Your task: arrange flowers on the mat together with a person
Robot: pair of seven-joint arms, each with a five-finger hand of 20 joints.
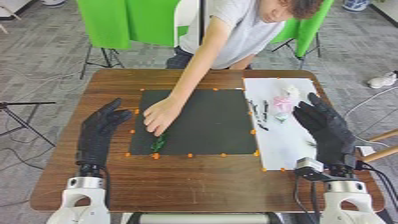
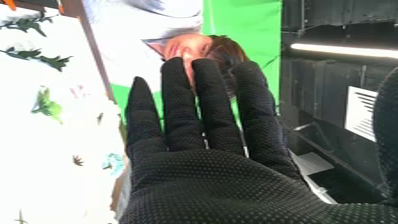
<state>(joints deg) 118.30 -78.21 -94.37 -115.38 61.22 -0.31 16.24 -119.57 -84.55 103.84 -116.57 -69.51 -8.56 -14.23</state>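
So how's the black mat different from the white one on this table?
The black mat is nearly square; the white mat is longer and narrower. The black mat has a green sprig by the person's hand; the white mat bears a pink flower and dark sprigs. Both lie flat on the table, with orange bits along their edges.

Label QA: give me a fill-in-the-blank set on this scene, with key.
The person's hand is at a sprig coloured ____, on the dark mat.
The pink flower lies on a sheet coloured ____.
Of the robot's left hand and right hand, the ____ one is nearer the flower.
Key: green; white; right
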